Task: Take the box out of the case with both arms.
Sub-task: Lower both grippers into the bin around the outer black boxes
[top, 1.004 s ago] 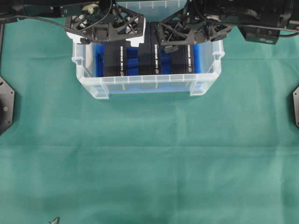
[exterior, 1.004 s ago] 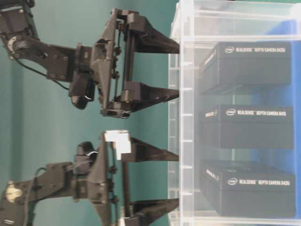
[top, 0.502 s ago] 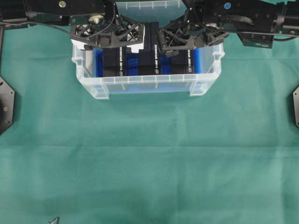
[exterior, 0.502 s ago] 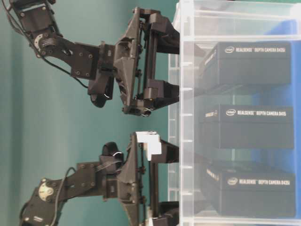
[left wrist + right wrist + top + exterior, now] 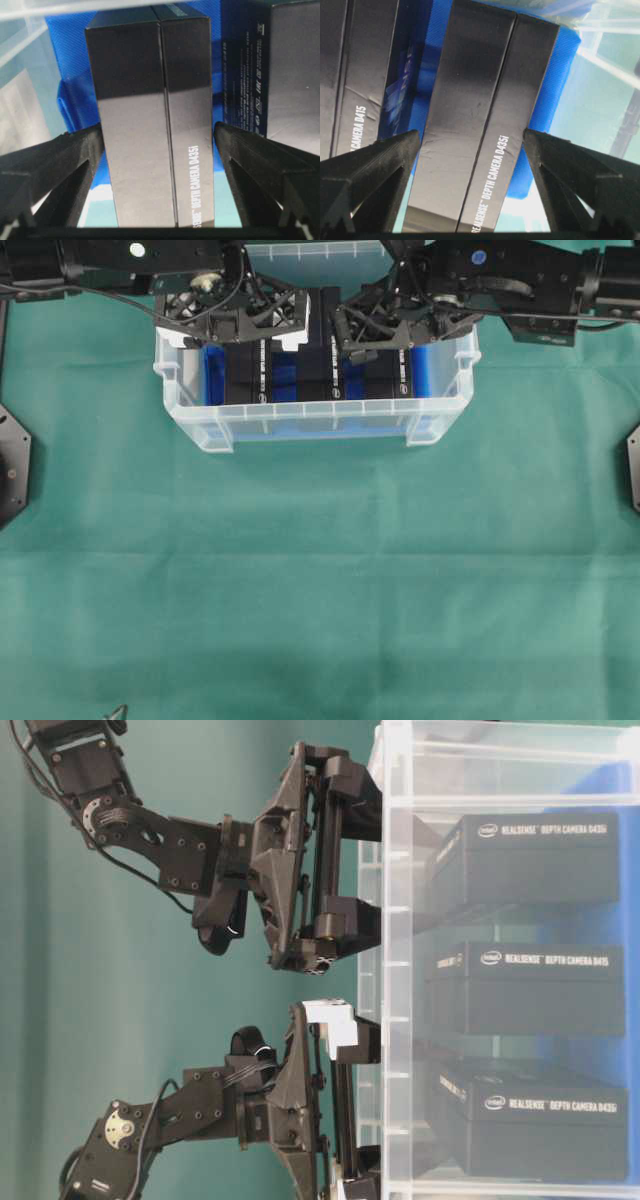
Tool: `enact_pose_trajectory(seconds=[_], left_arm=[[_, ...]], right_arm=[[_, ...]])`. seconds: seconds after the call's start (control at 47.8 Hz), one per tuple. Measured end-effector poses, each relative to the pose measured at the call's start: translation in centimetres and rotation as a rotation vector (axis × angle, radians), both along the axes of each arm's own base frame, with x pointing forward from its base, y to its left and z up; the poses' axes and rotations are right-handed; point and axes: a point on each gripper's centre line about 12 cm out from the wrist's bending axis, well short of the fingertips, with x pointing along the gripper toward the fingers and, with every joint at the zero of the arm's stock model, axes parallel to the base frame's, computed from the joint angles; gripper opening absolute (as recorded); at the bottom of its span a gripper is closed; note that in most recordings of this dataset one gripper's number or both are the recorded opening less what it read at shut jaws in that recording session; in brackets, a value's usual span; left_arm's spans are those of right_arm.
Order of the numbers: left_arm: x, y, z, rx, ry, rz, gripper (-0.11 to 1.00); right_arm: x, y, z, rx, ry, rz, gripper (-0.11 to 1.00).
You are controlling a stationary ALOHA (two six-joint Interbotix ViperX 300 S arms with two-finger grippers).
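We see the case (image 5: 315, 425) at the far middle of the green worktop (image 5: 320, 580), with three black boxes standing side by side on its blue lining (image 5: 285, 370). Our left gripper (image 5: 238, 322) is spread wide, a finger (image 5: 55, 165) on each side of the left box (image 5: 150, 125); whether the fingers touch it we cannot tell. Our right gripper (image 5: 385, 325) is likewise spread, straddling the right box (image 5: 480, 130). The middle box (image 5: 325, 365) stands between them, no gripper around it.
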Motion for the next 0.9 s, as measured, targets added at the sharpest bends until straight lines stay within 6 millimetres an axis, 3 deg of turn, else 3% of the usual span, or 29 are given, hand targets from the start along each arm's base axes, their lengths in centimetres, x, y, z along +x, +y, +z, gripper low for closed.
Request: enact_pose_trajectory(seconds=[0.418,0.523,0.649,0.732,0.9], left_arm=[[0.02,-0.06,-0.05,-0.005,-0.003,-0.003,0.90],[-0.01,-0.09,-0.16,-0.007,0.002,-0.005,0.85],[-0.21,-0.17,-0.27,-0.010,0.008,-0.012,0.62],[-0.27,-0.16,-0.20,-0.012,0.006,-0.009,0.62],[-0.29,-0.25,-0.10,-0.011,0.000,-0.011,0.62]], right_arm=[[0.10,0.05,-0.88,0.025,0.009,-0.044,0.95],[-0.02,0.12,-0.87,0.033,0.018,-0.055,0.94],[-0.40,0.25,-0.91,0.046,0.050,-0.068,0.82],[-0.67,0.30,-0.91,0.053,0.070,-0.090,0.65],[-0.73,0.31,-0.91,0.050,0.074,-0.104,0.65]])
